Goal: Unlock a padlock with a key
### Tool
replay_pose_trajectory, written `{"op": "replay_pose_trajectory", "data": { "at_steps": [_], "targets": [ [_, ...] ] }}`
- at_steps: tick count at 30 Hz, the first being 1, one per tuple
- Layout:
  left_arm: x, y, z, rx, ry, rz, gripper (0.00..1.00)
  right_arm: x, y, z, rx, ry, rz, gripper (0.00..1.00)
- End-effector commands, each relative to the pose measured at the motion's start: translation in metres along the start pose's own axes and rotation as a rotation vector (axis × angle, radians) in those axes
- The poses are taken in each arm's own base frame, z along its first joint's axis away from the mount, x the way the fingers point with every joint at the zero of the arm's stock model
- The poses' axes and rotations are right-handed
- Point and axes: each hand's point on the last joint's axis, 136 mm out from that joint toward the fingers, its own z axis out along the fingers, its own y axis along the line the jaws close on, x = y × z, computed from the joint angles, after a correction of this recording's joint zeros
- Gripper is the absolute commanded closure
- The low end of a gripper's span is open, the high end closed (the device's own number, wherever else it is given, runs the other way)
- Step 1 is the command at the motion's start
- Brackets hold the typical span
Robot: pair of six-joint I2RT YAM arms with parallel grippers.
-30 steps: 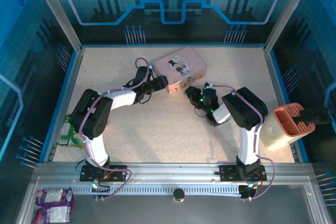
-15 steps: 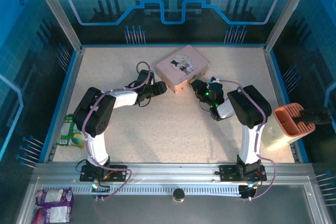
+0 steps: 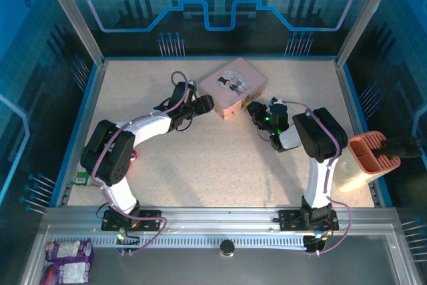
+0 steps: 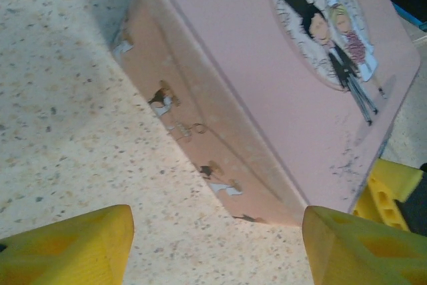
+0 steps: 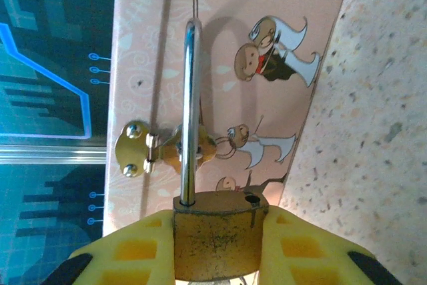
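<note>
The right gripper [image 5: 220, 223] is clamped on the brass body of the padlock [image 5: 219, 245], holding it close in front of the side of the pink tin [image 3: 233, 85]. The padlock's silver shackle [image 5: 190, 111] rises past the tin's brass clasp [image 5: 135, 151], and one hole in the top of the body shows empty. Over on the other side, the left gripper [image 4: 217, 225] is raised over the speckled bench [image 4: 60, 98], yellow fingers spread wide with nothing between them, facing the tin's long side.
</note>
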Motion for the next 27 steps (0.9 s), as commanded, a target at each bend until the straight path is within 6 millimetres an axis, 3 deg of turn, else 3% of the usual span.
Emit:
{"op": "replay_pose_trajectory", "data": {
  "at_steps": [1,5,9,15,20,27],
  "targets": [
    [-0.011,-0.017,0.002,-0.045,-0.015,0.051,0.31,0.003,0.016,0.001,-0.017,0.028,-0.053,0.99],
    [-0.027,-0.047,0.007,-0.069,-0.056,0.160,0.31,0.023,0.018,-0.002,-0.022,0.059,-0.053,0.99],
    [-0.037,-0.089,0.025,-0.025,-0.058,0.288,0.31,0.031,0.009,-0.007,-0.022,0.054,-0.039,1.00],
    [-0.018,-0.125,0.064,-0.051,-0.002,0.565,0.30,0.048,0.002,-0.015,-0.019,0.069,-0.024,1.00],
    [0.008,-0.143,0.083,0.001,0.031,0.758,0.27,0.050,-0.004,-0.024,-0.010,0.065,-0.035,1.00],
    [0.028,-0.131,0.101,-0.002,0.099,0.818,0.27,0.036,-0.009,-0.025,-0.013,0.046,-0.021,1.00]
  ]
}}
